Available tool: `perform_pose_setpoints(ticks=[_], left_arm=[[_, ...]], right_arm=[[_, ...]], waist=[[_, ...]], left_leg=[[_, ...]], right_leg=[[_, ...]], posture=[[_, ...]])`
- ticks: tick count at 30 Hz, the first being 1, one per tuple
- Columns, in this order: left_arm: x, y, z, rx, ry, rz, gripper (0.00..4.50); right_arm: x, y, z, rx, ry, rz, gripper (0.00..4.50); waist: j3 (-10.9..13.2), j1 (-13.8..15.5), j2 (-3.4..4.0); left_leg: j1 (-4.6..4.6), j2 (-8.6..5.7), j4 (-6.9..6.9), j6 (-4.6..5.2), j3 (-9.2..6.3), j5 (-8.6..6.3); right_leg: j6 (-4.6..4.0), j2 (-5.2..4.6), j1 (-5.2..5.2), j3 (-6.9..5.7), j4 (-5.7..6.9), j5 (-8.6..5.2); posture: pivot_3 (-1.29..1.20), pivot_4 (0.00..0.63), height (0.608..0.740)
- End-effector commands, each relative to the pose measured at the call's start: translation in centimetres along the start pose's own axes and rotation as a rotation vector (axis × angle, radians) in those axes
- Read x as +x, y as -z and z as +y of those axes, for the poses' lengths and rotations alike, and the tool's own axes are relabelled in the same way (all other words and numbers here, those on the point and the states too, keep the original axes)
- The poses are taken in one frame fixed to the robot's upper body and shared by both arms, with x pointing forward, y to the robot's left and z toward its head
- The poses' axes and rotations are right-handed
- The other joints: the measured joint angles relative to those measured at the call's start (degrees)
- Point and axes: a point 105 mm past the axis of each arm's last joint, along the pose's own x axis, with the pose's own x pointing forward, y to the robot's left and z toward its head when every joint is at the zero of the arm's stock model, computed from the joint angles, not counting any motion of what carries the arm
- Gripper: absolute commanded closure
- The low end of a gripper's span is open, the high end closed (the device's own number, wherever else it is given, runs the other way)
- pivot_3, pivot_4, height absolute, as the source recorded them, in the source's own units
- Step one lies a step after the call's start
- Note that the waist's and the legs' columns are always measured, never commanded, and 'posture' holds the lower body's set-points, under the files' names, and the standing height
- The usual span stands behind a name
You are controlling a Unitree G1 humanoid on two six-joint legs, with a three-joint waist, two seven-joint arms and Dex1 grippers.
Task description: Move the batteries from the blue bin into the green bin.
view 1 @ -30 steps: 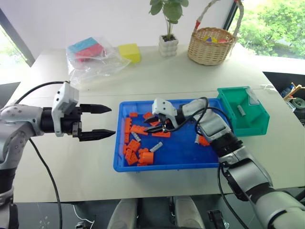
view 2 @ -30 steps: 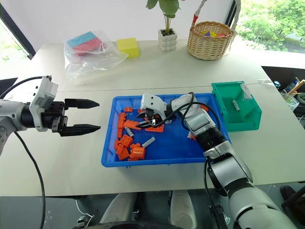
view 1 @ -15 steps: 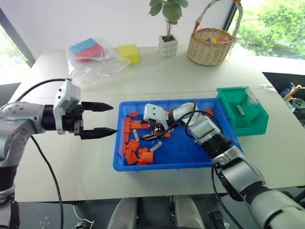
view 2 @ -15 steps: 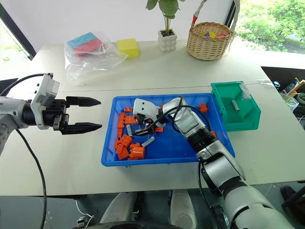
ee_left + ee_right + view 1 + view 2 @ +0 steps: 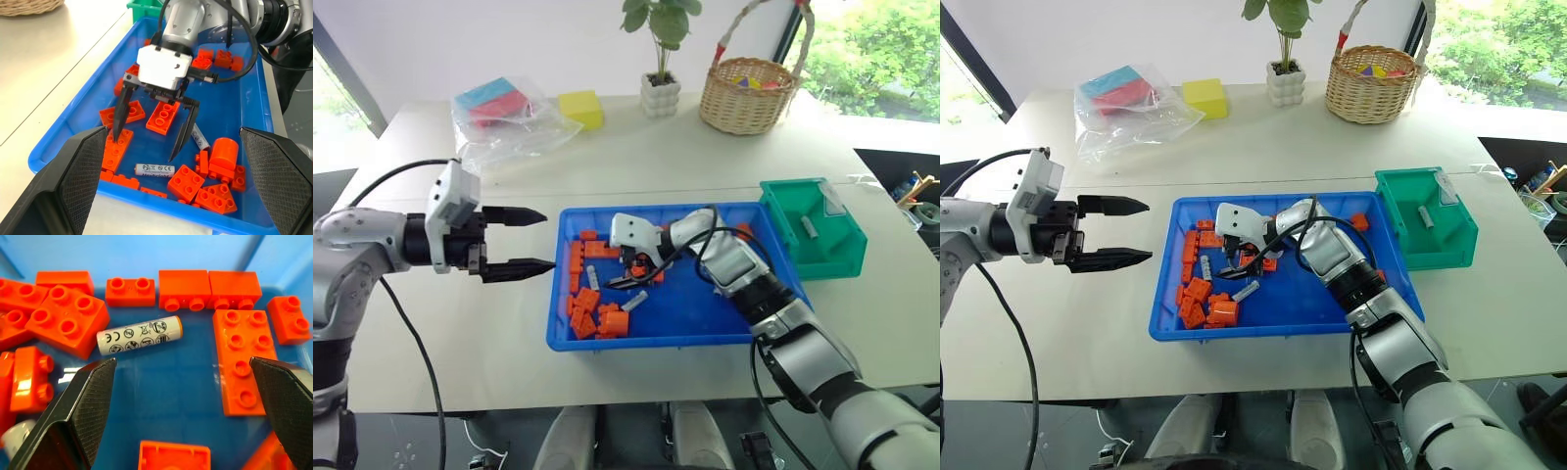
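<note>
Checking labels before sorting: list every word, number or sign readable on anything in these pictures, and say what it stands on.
"CE": on the small silver-grey cylindrical battery lying among orange toy bricks in the wide shallow blue plastic bin, beside round crossed-out warning signs.
Small printed line on another silver-grey battery near the bin's edge: too blurred to read.
No other text is legible.

Bright, even daylight from the windows behind the pale tabletop [image 5: 705,157]; shadows soft, some glare in the blue bin, both wrist close-ups sharp.
</note>
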Motion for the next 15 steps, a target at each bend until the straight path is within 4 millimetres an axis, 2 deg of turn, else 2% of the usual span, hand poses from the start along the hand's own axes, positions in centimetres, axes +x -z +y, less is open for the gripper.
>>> perform_pose_setpoints(ticks=[1, 9, 15], left_arm=[[-0.3, -0.9, 0.2, 0.050, -0.002, -0.016, 0.00], [-0.6, -1.1, 0.3, 0.055, -0.027, -0.021, 0.00], [-1.7, 0.1, -1.5, 0.029, -0.019, 0.049, 0.00]], right_arm=[[-0.7, -3.1, 0.7, -0.228, -0.121, -0.040, 0.03], [0.3, -4.8, 0.6, -0.428, -0.259, -0.029, 0.03], [1.7, -4.8, 0.2, -0.609, -0.322, 0.042, 0.03]], waist=[[0.00, -0.06, 0.00], [0.00, -1.06, 0.00], [0.01, -1.52, 0.01]], left_leg=[[0.00, 0.00, 0.00, 0.00, 0.00, 0.00], [0.01, 0.04, -0.02, -0.01, 0.00, 0.00], [0.01, 0.04, -0.09, -0.03, 0.00, 0.01]], right_leg=[[0.00, 0.00, 0.00, 0.00, 0.00, 0.00], [0.00, 0.06, 0.00, 0.00, 0.01, 0.00], [-0.02, 0.06, -0.08, 0.06, 0.04, -0.01]], posture=[[0.00, 0.150, 0.702], [0.00, 0.150, 0.702], [0.00, 0.150, 0.702]])
